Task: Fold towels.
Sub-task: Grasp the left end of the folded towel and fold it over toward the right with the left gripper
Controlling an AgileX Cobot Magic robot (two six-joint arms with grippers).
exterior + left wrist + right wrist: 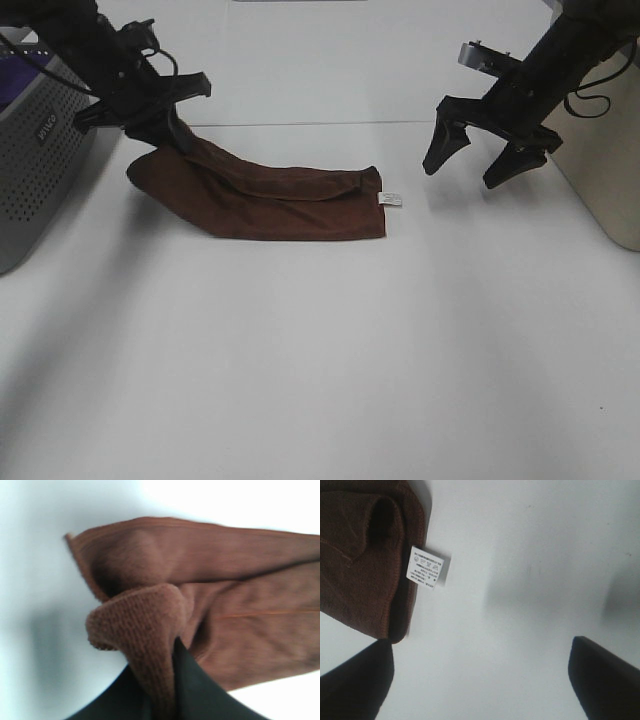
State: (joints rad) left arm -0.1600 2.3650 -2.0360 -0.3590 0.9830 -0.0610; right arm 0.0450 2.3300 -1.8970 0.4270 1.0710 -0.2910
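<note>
With left gripper pinched tight on the towel's far-left corner and right gripper gaping empty, lift clear, carry across, align hems.

A small white tag on the hem of the towel, upper left of the right wrist view, carries a row of care symbols above lines of print too small to read. At the far left of the exterior high view, the grey basket bears a short pale brand word, too blurred to spell out.
</note>
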